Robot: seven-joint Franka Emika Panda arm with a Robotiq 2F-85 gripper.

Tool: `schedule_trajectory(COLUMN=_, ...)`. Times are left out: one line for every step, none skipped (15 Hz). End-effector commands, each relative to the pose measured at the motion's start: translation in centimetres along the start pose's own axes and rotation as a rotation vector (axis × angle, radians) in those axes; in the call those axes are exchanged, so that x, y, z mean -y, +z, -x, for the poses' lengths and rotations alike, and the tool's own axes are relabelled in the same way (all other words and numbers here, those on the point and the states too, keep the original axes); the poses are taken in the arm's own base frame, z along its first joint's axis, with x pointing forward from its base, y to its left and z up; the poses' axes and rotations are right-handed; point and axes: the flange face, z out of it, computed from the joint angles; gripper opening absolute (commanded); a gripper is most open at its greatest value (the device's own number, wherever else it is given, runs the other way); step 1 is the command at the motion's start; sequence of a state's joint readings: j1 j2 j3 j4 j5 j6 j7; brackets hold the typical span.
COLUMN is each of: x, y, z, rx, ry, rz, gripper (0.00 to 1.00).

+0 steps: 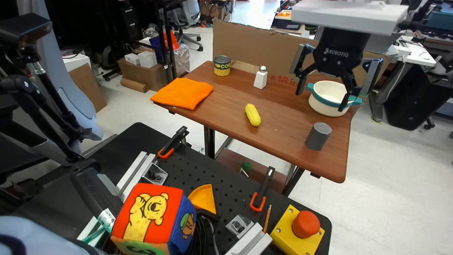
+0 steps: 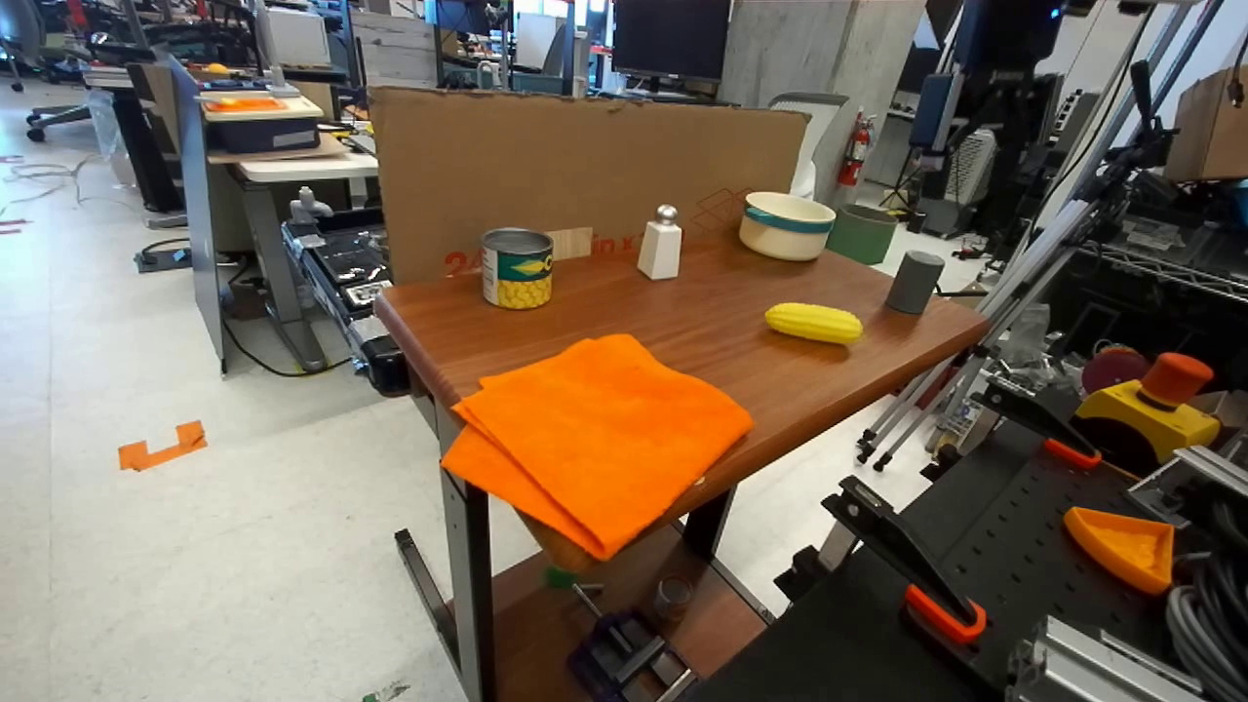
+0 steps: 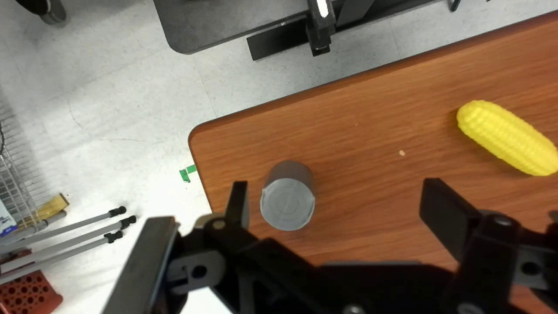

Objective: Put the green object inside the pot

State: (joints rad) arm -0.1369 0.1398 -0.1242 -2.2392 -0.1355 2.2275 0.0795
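Observation:
The green object, a small dark grey cylinder, stands upright near one end of the wooden table in both exterior views (image 1: 317,137) (image 2: 915,283). In the wrist view its lighter flat top (image 3: 287,204) shows near the left finger, apart from it. The pot, a cream bowl with a teal band and handles, stands near the cardboard in both exterior views (image 1: 325,110) (image 2: 780,242); it is out of the wrist view. My gripper (image 3: 335,187) is open and empty, high above the table. In an exterior view the gripper (image 1: 320,98) partly covers the pot.
A yellow corn (image 1: 252,114) lies mid-table. A white shaker (image 1: 261,78), a corn can (image 1: 222,66) and a folded orange cloth (image 1: 184,92) are farther along. A cardboard panel (image 2: 585,166) stands along the back edge. A black pegboard table (image 1: 212,177) stands across a gap.

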Motion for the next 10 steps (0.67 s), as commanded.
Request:
schedule_trajectory(x=-0.8, y=3.2, z=-3.6, rx=-0.01, ry=0.031, rz=0.034, gripper=1.0)
schedule_trajectory(x=-1.0, y=4.1, z=-4.5, rx=-0.025, ry=0.033, rz=0.035, gripper=1.0)
schedule_trajectory(x=-1.0, y=4.9, z=-5.1, rx=-0.029, ry=0.032, rz=0.043, gripper=1.0)
schedule_trajectory(x=-1.1, y=5.9, z=-5.7, rx=-0.03, ry=0.027, rz=0.045, gripper=1.0)
schedule_trajectory(x=-1.1, y=6.8, z=-6.1, rx=-0.019, ry=0.029, rz=0.053, gripper=1.0)
schedule_trajectory(x=-1.1, y=7.6, z=-6.4, rx=-0.006, ry=0.03, rz=0.061, gripper=1.0)
schedule_trajectory(x=-1.1, y=8.5, z=-6.6, rx=0.018, ry=0.031, rz=0.072, gripper=1.0)
schedule_trajectory(x=-1.2, y=9.2, z=-6.7, rx=0.035, ry=0.032, rz=0.084, gripper=1.0)
schedule_trajectory(x=-1.3, y=9.9, z=-6.8, rx=0.054, ry=0.031, rz=0.097, gripper=1.0)
schedule_trajectory(x=-1.3, y=10.6, z=-6.8, rx=0.065, ry=0.026, rz=0.108, gripper=1.0)
